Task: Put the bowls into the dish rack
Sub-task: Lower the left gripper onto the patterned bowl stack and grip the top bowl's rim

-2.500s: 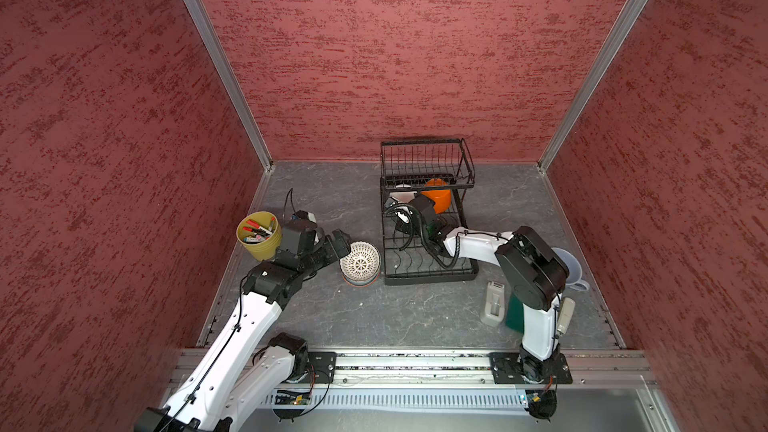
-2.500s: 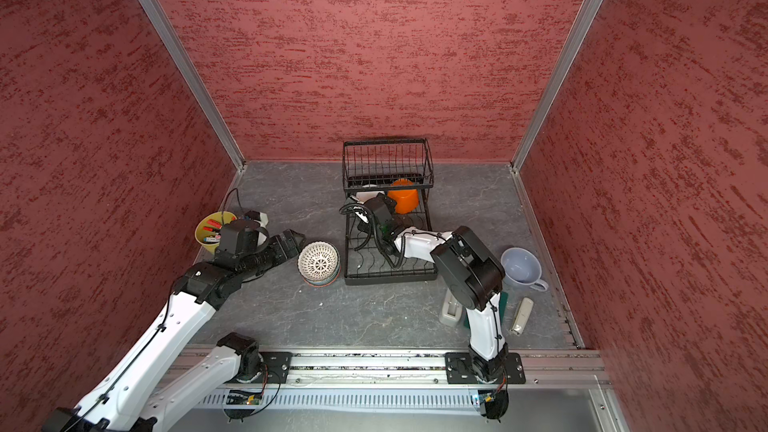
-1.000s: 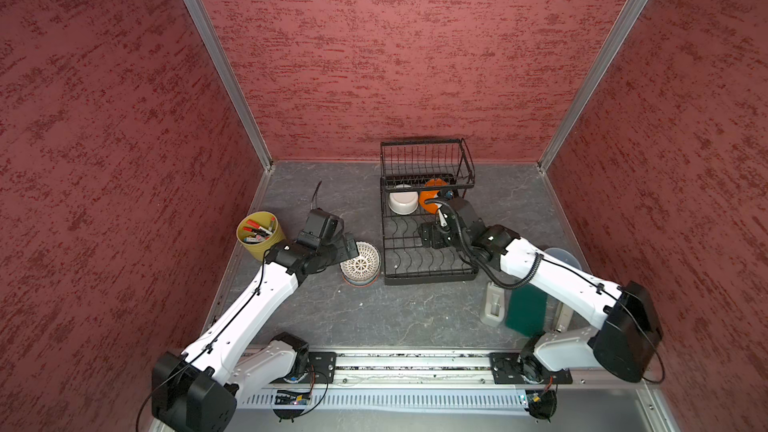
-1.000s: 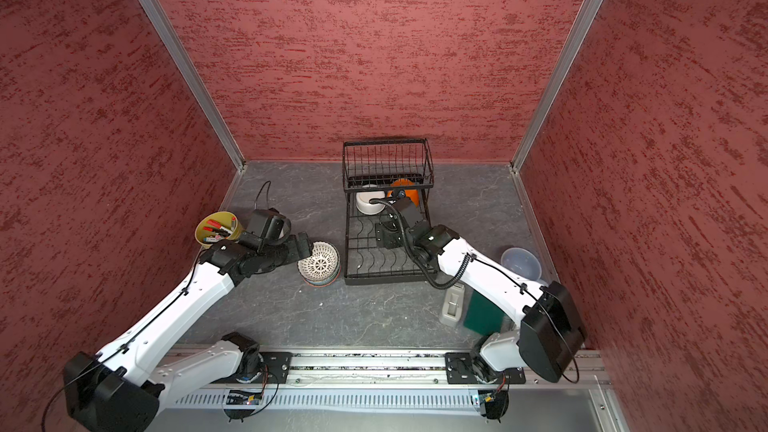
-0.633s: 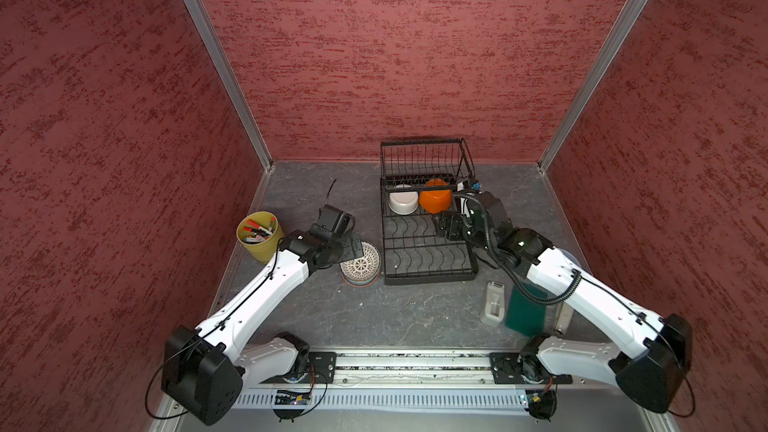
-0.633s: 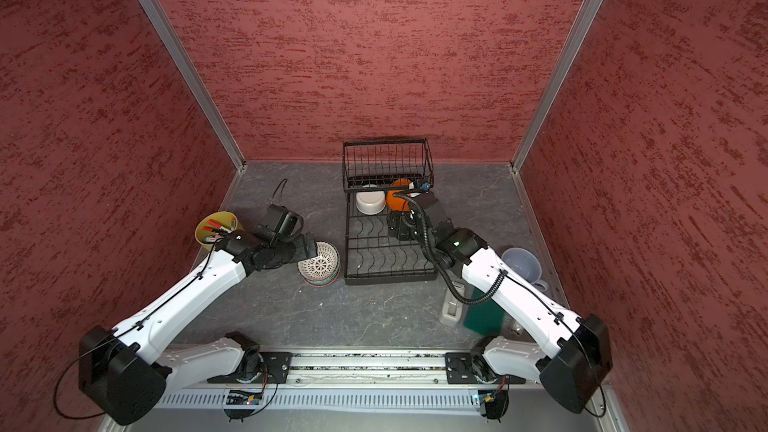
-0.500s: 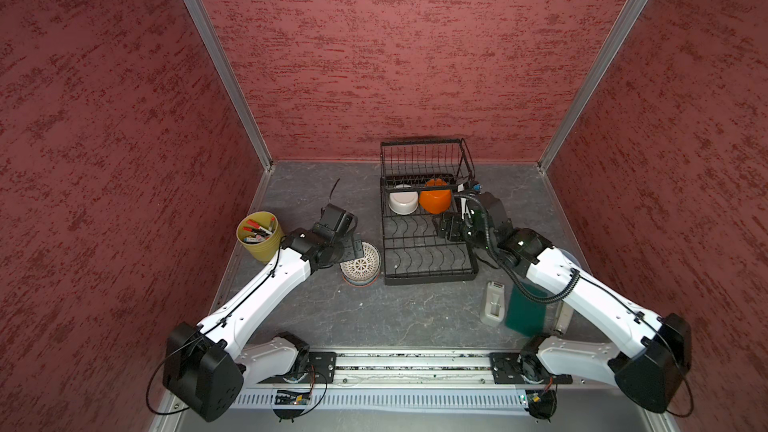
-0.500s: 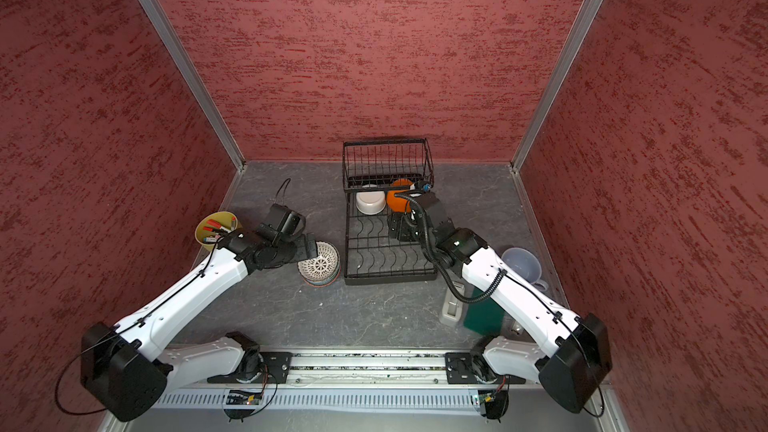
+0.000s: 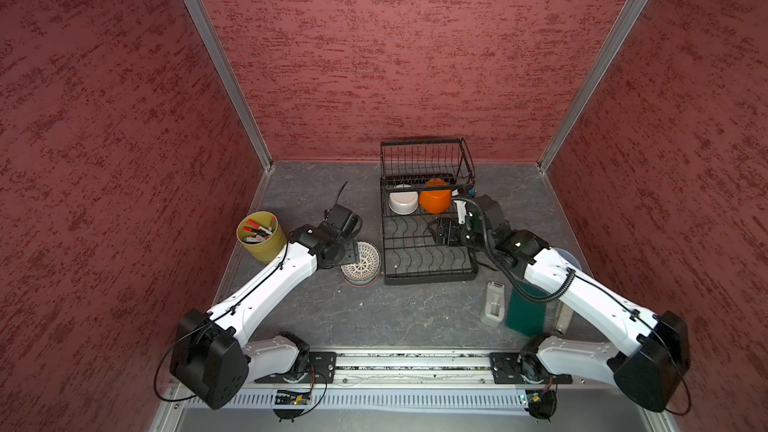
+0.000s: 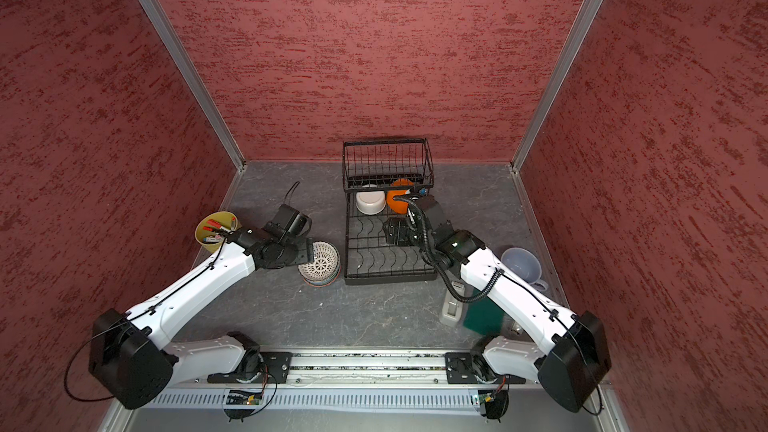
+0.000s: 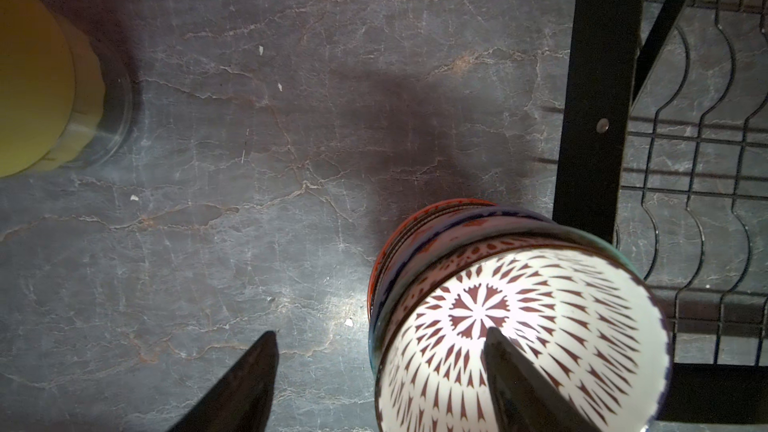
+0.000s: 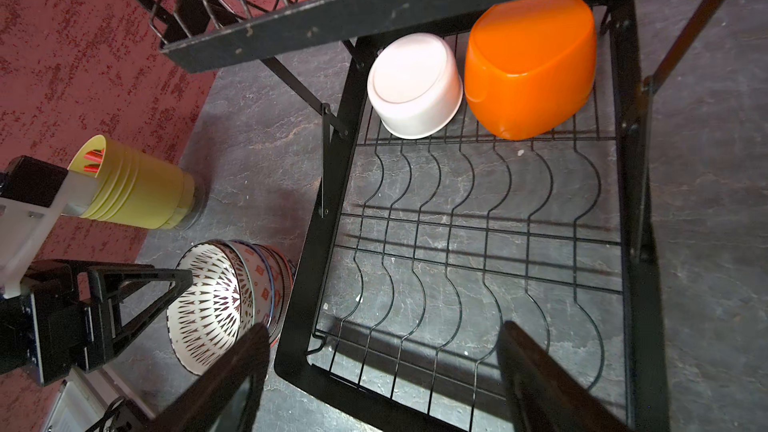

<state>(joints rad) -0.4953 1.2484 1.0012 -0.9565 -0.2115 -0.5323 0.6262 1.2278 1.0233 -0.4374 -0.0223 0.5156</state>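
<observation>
Currently, left gripper (image 11: 380,332) jaws gape astride the top patterned bowl (image 11: 519,326) rim; I fear the nested bowls (image 11: 415,222) lifting too. Right gripper (image 12: 381,326) wide, empty.

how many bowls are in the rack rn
2. The white bowl and the orange bowl lie side by side at the far end of the rack, under the raised basket. None looks hidden; the other bowls are stacked on the table beside it.
</observation>
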